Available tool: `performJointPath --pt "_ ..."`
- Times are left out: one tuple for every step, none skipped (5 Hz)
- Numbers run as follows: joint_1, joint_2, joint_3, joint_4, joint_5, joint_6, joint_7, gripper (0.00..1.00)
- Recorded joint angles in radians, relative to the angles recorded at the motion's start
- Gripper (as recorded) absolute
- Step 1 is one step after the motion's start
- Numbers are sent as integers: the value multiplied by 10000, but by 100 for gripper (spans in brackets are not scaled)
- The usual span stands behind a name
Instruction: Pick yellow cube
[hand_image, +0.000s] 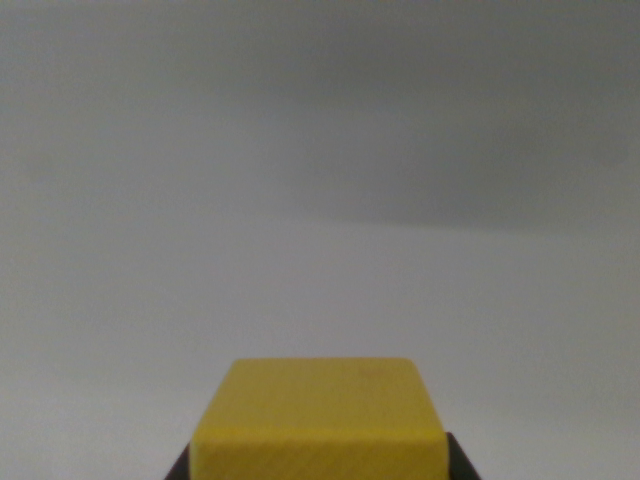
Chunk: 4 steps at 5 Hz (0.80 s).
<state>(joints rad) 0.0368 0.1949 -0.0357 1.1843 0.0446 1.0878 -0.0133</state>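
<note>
One yellow cube (318, 420) fills the bottom centre of our wrist view, its top face and near face both showing, with dark parts of the gripper (318, 470) peeking out at either lower corner. We read those dark slivers as the fingers (462, 462) flanking the cube, close against its sides and holding it. We judge the approach done and the grasp made; the cube has been lifted. Beyond it we see only a plain pale grey surface (320, 250), with a soft darker band across the upper part. Nothing else appears, and nothing visible blocks the way.
</note>
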Motion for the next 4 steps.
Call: performJointPath --pt "2 -160 -5 314 -16 474 20 100" --pt "2 -160 -5 314 -16 474 20 100" --pt "4 -314 -9 615 -31 929 39 100" --pt "4 -314 -9 615 -31 929 39 100"
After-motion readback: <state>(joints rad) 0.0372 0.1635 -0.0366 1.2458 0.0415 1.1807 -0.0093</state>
